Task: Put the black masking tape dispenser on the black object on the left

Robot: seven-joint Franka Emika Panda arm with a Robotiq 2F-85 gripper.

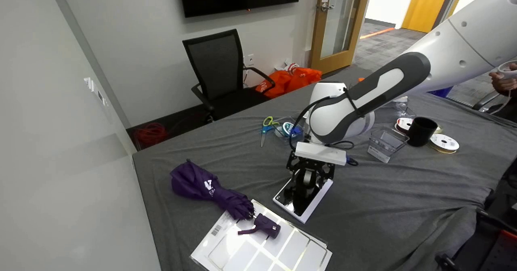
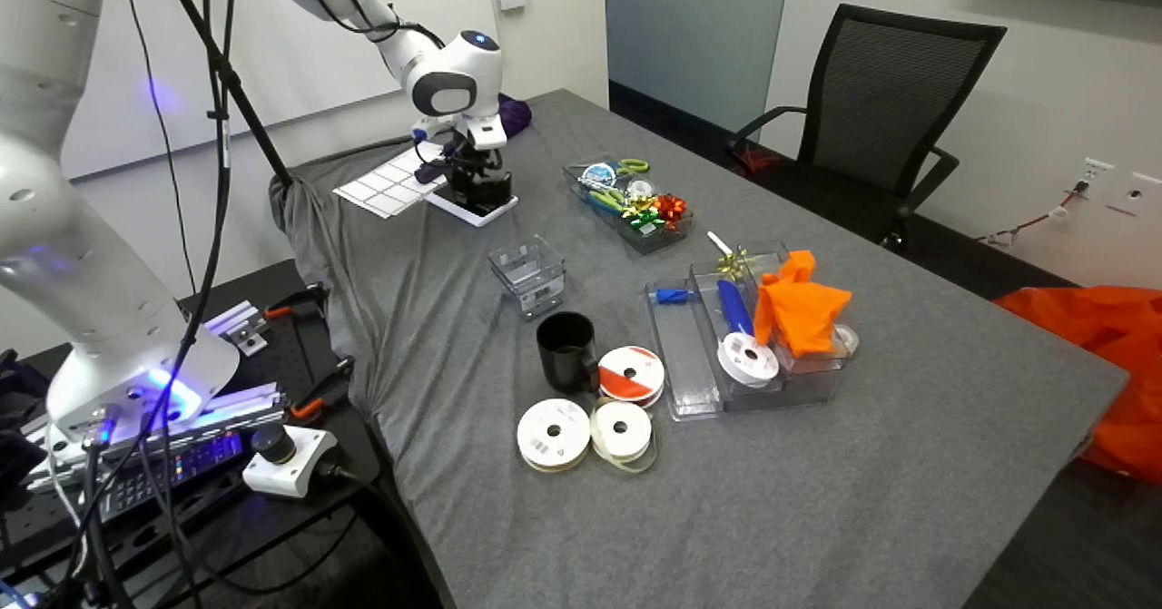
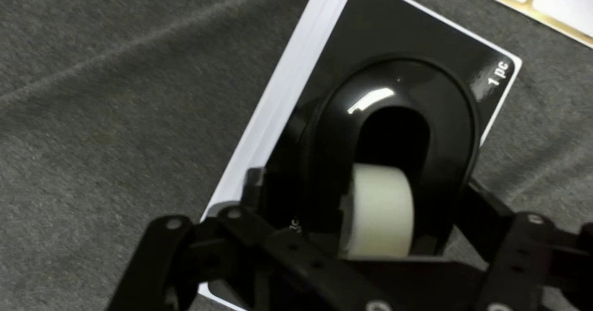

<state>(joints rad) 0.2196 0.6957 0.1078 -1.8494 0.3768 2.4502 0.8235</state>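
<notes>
Release looked done, gripper (image 3: 366,186) spread around the dispenser (image 3: 442,149) on the black object (image 3: 394,30), and a straight lift was needed!

The robot's white arm (image 1: 440,55) is slanting down in both exterior views, with its wrist (image 1: 337,121) hanging low. The black gripper (image 3: 363,188) is pointing down, and its two fingers (image 3: 253,188) are standing wide apart, one showing on each side in the wrist view
</notes>
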